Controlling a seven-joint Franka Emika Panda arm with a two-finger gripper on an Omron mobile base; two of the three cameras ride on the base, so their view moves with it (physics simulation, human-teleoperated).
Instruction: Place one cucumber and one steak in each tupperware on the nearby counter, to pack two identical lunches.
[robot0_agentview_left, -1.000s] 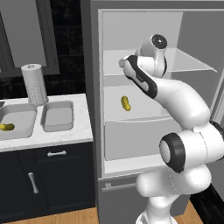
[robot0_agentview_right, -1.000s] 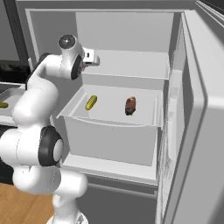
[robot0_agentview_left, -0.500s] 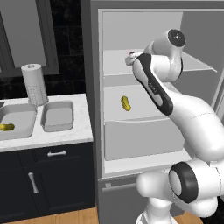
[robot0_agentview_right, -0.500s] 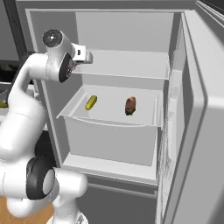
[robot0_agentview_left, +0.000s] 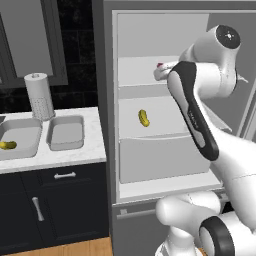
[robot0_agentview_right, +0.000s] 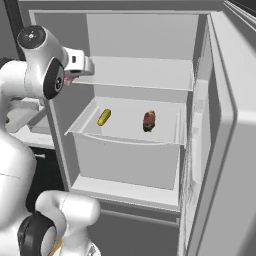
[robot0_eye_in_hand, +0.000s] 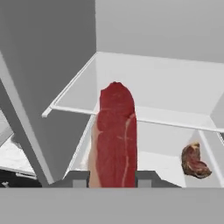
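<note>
Over the last second the arm has been drawn back from the fridge interior: the gripper (robot0_eye_in_hand: 113, 177), already at that height earlier, is now seen at upper-shelf height near the left edge of the fridge opening. The base views are otherwise unshifted, so the base is judged stationary. In the hand view the slim red-pink steak (robot0_eye_in_hand: 114, 138) is clamped between the two finger tips, standing up from them toward the shelves; a small red spot at the hand is also visible in the left base view. The pick is therefore judged done, with carriage to the counter (robot0_agentview_left: 75, 152) the next step. The darker brown-red steak (robot0_agentview_right: 149, 120) remains on the middle shelf, lower and to the right of the held piece in the hand view, well apart from it. One cucumber (robot0_agentview_left: 144, 118) lies on the same shelf, left of the dark steak. A second cucumber (robot0_agentview_left: 7, 145) lies in the left tupperware (robot0_agentview_left: 31, 145); the right tupperware (robot0_agentview_left: 65, 142) holds nothing visible. Both trays sit well to the left of the gripper, so a wide swing is judged necessary.
</note>
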